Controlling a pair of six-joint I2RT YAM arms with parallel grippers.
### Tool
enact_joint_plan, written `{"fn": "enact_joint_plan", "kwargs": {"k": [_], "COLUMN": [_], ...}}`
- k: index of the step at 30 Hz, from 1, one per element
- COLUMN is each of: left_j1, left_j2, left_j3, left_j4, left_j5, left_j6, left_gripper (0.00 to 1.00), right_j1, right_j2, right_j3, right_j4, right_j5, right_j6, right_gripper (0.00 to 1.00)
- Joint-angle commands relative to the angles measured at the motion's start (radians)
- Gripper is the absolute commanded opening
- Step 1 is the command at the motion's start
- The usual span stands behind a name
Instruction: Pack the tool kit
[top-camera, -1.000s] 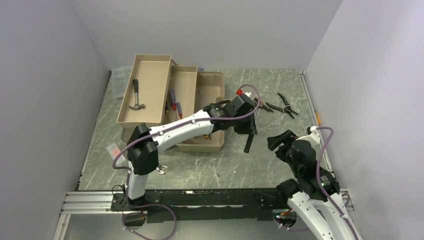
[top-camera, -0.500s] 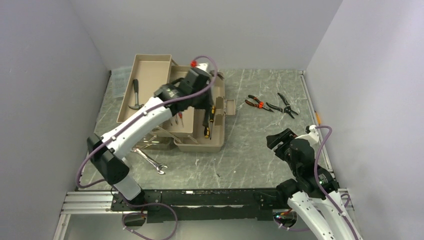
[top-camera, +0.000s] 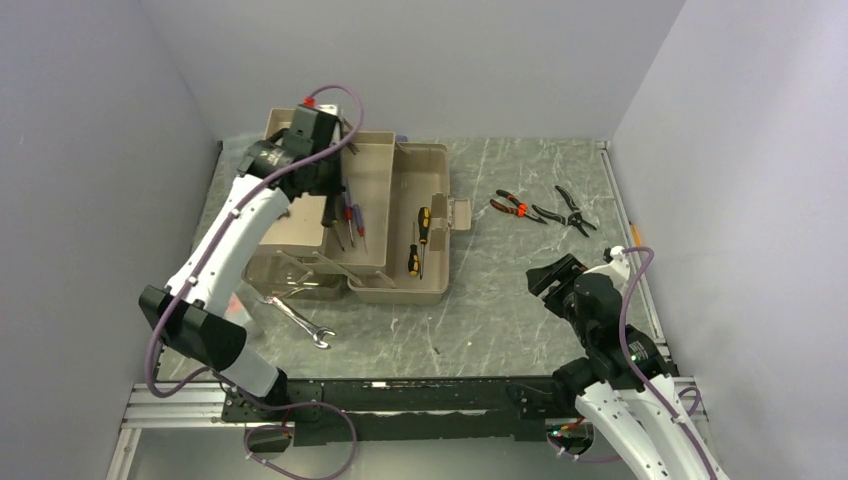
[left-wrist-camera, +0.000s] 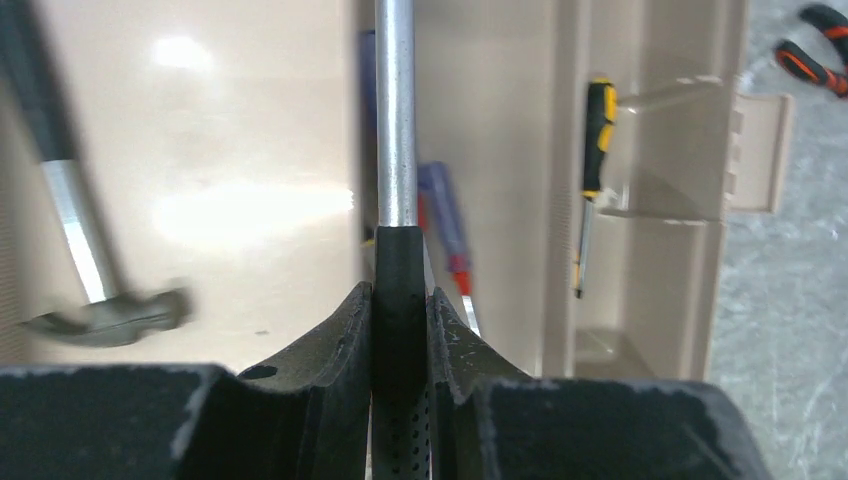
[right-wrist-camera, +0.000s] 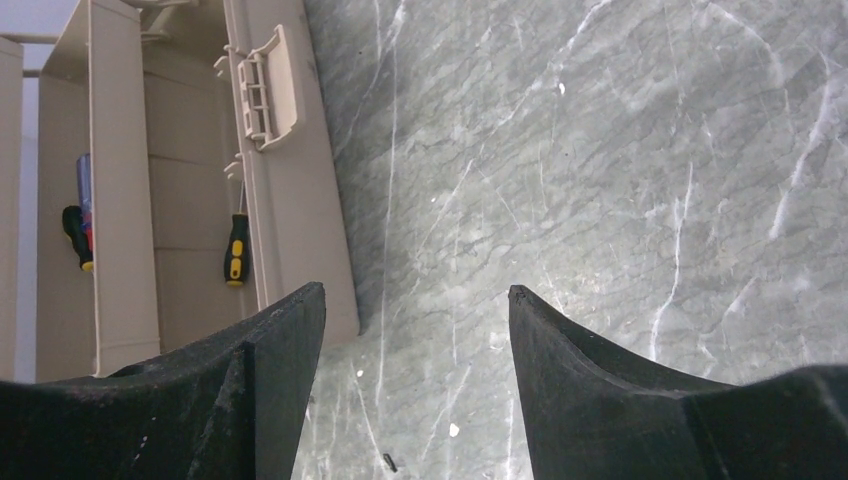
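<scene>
Left claw (left-wrist-camera: 400, 300), clamped on the black grip of a steel-shafted tool (left-wrist-camera: 396, 120) (head out of frame), holds it over the wall between two fold-out trays of the open toolbox (top-camera: 428, 170). Risk: let go here, it could straddle that wall or strike the hammer (left-wrist-camera: 95, 300) lying in the outer tray. Right claw (right-wrist-camera: 410, 340) gapes empty over the surface (right-wrist-camera: 600, 200), beside the box.

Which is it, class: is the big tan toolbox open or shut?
Open. The toolbox has its trays folded out beside it, and a screwdriver lies visible in its uncovered bottom compartment.
</scene>
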Motion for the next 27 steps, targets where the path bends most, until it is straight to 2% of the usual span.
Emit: {"fn": "enact_joint_plan", "kwargs": {"k": [1, 8, 12, 18, 21, 26, 27], "left_j1": [0.099, 0.223, 0.244, 0.258, 0.265, 0.269, 0.269], "left_j2": [-0.099, -0.13, -0.128, -0.135, -0.095, 0.008, 0.025], "left_j3": [0.025, 0.013, -0.002, -0.083, -0.121, -0.085, -0.079], "left_j4": [0.016, 0.054, 0.064, 0.123, 0.158, 0.103, 0.092], "left_j5": [-0.011, 0.092, 0.147, 0.124, 0.173, 0.199, 0.197], "left_j6": [0.086, 0.104, 0.096, 0.079, 0.09, 0.087, 0.088], "left_gripper": [0.0, 0.0, 0.0, 0.0, 0.0, 0.0, 0.02], "right_j1": [0.0, 0.0, 0.001, 0.0, -0.001, 0.001, 0.0], "right_j2": [0.0, 0.011, 0.011, 0.012, 0.017, 0.029, 0.029], "right_j3": [-0.021, -0.026, -0.034, -0.035, -0.041, -0.049, -0.05], "right_j4": [0.057, 0.066, 0.07, 0.072, 0.079, 0.096, 0.098], "right_j5": [-0.022, -0.03, -0.033, -0.036, -0.04, -0.052, -0.052], "right_j6": [-0.014, -0.016, -0.014, -0.016, -0.014, -0.009, -0.008], "right_gripper": [0.69, 0.69, 0.69, 0.69, 0.69, 0.69, 0.69]}}
